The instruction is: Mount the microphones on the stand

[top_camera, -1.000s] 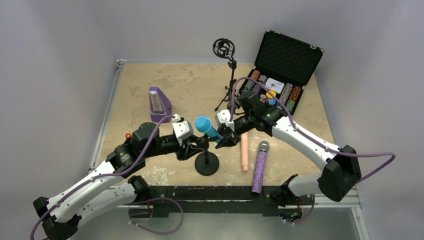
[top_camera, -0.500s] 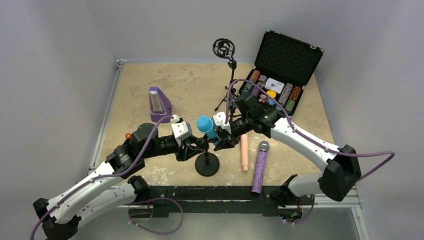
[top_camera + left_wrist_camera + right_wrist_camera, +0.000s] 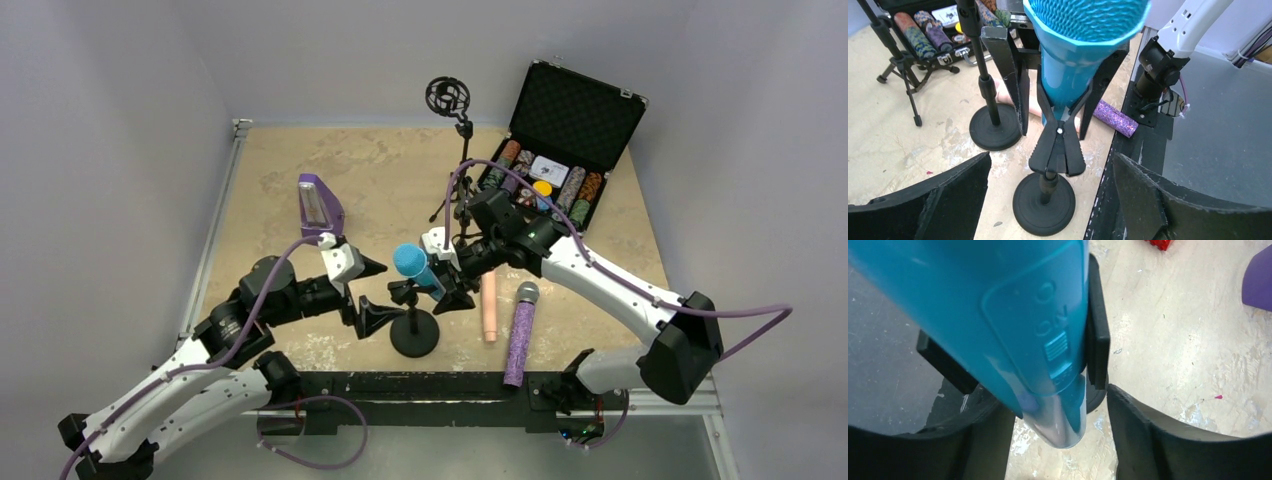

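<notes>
At the left of the counter (image 3: pixel 380 180), near the purple metronome (image 3: pixel 318 208), the left pincer (image 3: pixel 385 290) is released. Its jaws are spread wide, just beside the stand (image 3: pixel 413 332) and touching nothing. The turquoise microphone (image 3: pixel 415 266) sits in the stand's spring clip (image 3: pixel 1057 150), head up and tilted, with the tapered handle running down between the clip arms. The right pincer (image 3: pixel 452 290) straddles that handle with its jaws parted. A gap shows on at least one side in the wrist views, so it reads as released rather than clamping. Further right, the peach microphone (image 3: pixel 490 305) and the purple microphone (image 3: pixel 520 340) lie flat on the counter, side by side and not touching. Neither is mounted yet, so one of three appears done. All three bodies look like stiff, light moulded plastic. The turquoise and peach handles are smooth and tapered and are likely to slip toward the narrow end under a loose grip. The glittered purple shaft should give more friction. Grasp each across the middle of the handle, below the head. Stay clear of the mesh and of the slide switch (image 3: pixel 1057 347) seen on the turquoise unit, and leave the tail free to enter a clip.
</notes>
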Controlling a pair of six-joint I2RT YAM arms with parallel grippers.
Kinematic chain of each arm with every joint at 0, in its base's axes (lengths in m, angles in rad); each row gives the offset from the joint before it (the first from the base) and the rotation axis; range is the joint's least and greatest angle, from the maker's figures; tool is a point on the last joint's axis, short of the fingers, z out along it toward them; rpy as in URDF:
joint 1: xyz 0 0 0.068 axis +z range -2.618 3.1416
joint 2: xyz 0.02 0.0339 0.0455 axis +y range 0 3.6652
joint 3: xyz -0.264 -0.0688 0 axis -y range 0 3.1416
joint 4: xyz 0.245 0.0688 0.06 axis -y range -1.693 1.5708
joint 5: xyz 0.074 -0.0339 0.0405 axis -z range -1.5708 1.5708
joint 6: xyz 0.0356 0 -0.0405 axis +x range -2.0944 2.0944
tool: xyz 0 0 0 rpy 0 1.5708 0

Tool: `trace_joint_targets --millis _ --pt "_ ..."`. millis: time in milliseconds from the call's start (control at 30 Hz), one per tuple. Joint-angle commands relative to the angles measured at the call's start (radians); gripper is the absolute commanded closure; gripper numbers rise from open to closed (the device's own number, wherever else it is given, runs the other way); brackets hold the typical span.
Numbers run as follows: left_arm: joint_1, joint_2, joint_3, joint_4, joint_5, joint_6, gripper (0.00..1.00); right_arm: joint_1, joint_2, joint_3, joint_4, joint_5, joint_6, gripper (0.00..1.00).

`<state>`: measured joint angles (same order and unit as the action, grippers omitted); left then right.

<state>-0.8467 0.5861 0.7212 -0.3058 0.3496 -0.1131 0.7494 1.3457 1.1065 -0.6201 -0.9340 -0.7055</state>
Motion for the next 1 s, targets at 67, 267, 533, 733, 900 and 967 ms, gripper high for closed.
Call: trace_joint_targets --millis 67,267,533,733,900,967 --pt "0.001 -0.057 -0.018 0.017 0.022 0.015 0.01 -0.034 -0.069 0.031 -0.076 -0.054 -0.024 0.23" --pt "0.001 -0.041 0.01 0.027 0.111 0.149 0.01 -0.052 -0.101 0.058 -0.187 -0.095 -0.131 0.18" --pt "0.002 0.131 0.154 -0.008 0.166 0.284 0.01 -0.105 -0.154 0.039 -0.233 -0.114 -0.164 0.17" --pt "0.001 0.197 0.163 0.054 0.173 0.249 0.01 -0.149 -0.204 0.01 -0.259 -0.144 -0.173 0.17" --pt "0.001 0.204 0.121 0.173 0.151 0.182 0.05 -0.174 -0.242 -0.022 -0.237 -0.173 -0.155 0.17" --pt "0.0 0.204 0.096 0.23 0.142 0.151 0.08 -0.181 -0.251 -0.03 -0.227 -0.19 -0.148 0.17"
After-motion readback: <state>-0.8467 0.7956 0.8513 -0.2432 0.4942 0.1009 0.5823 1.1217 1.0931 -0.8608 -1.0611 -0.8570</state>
